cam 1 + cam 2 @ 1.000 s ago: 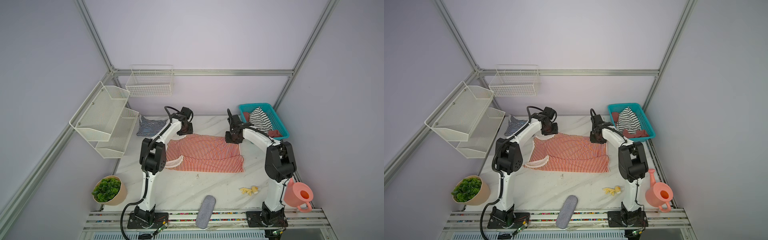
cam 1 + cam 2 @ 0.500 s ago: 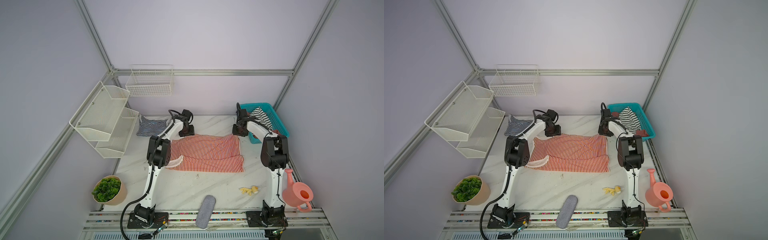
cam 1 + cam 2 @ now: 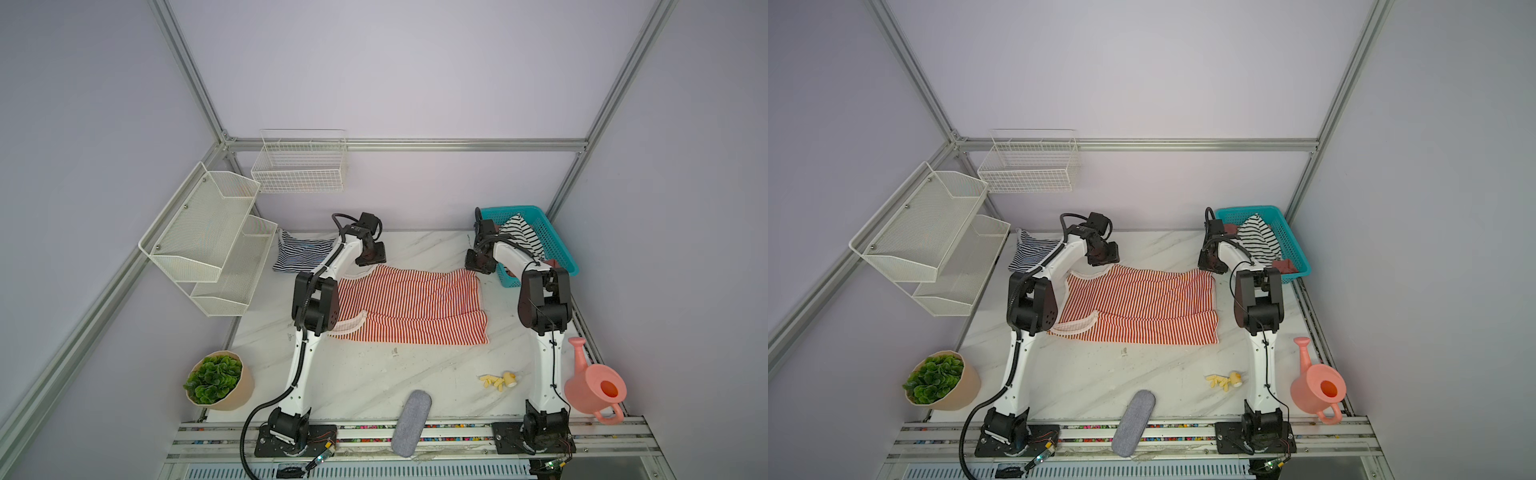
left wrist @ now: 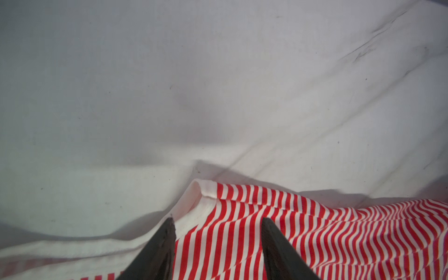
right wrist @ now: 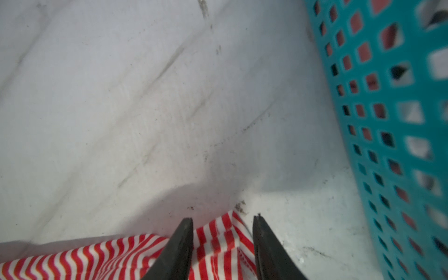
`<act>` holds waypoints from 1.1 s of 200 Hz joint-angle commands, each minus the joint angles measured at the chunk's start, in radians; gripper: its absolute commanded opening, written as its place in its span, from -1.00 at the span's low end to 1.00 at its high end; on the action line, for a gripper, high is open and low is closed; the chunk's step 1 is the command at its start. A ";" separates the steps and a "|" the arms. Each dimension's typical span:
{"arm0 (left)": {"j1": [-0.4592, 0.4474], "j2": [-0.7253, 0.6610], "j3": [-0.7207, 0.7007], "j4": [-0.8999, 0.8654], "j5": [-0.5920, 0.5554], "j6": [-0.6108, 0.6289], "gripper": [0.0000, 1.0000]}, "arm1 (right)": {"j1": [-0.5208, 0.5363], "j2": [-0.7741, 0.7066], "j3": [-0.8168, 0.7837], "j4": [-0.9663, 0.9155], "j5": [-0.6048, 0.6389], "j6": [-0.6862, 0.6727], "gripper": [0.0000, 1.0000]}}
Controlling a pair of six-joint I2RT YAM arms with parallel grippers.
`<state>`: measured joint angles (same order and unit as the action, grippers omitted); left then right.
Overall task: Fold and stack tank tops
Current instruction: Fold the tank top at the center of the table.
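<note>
both arms reach from their bases at the near edge of the table (image 3: 374, 374) toward its far edge. the left arm (image 3: 309, 307) rises to a bent elbow, and its forearm slants on to the left gripper (image 3: 371, 258), which points down near the far edge, left of the middle. the right arm (image 3: 540, 299) bends likewise, its right gripper (image 3: 478, 265) low toward the far right corner. in the wrist views each pair of black fingers (image 4: 167, 240) stands parted, with a clear gap between the tips.

Place: a robot lab cell.
Enclosure: plain pale walls (image 3: 415, 62) are hanging in an aluminium frame (image 3: 415, 144).
Mounting: the left arm (image 3: 314, 303) and right arm (image 3: 542, 303) are standing bolted on a metal rail (image 3: 457, 434).
Props: a plant pot (image 3: 216, 382) and a watering can (image 3: 594, 388) are sitting near the bases.
</note>
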<state>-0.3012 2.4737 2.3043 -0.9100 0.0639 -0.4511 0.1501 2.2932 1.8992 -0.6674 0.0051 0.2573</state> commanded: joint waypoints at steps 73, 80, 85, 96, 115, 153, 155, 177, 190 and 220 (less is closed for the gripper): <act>0.016 0.040 0.065 0.019 0.036 0.025 -0.10 | -0.004 0.001 0.009 0.003 -0.038 0.005 -0.45; 0.018 0.043 0.067 0.020 0.037 0.022 -0.14 | -0.005 0.001 0.009 0.004 -0.040 0.005 -0.48; 0.018 0.046 0.068 0.020 0.038 0.022 -0.18 | -0.004 0.001 0.007 0.004 -0.039 0.005 -0.50; 0.019 0.050 0.070 0.020 0.042 0.020 -0.25 | -0.005 0.001 0.005 0.005 -0.040 0.005 -0.56; 0.020 0.057 0.067 0.019 0.049 0.022 -0.31 | -0.005 -0.001 0.002 0.005 -0.042 0.005 -0.62; 0.028 0.059 0.055 0.017 0.044 0.025 -0.24 | -0.004 -0.001 -0.002 0.005 -0.042 0.005 -0.67; 0.028 0.059 0.053 0.016 0.042 0.025 -0.22 | -0.005 0.000 -0.002 0.005 -0.042 0.005 -0.67; 0.034 0.059 0.053 0.016 0.041 0.025 -0.16 | -0.005 0.001 -0.003 0.006 -0.045 0.005 -0.67; 0.034 0.061 0.055 0.016 0.039 0.023 -0.15 | -0.005 0.003 -0.003 0.005 -0.047 0.005 -0.67; 0.035 0.069 0.059 0.016 0.045 0.016 -0.36 | -0.004 0.003 -0.009 0.011 -0.053 0.005 -0.79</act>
<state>-0.2737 2.5397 2.3150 -0.9062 0.0975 -0.4412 0.1486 2.2948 1.9018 -0.6624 -0.0437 0.2607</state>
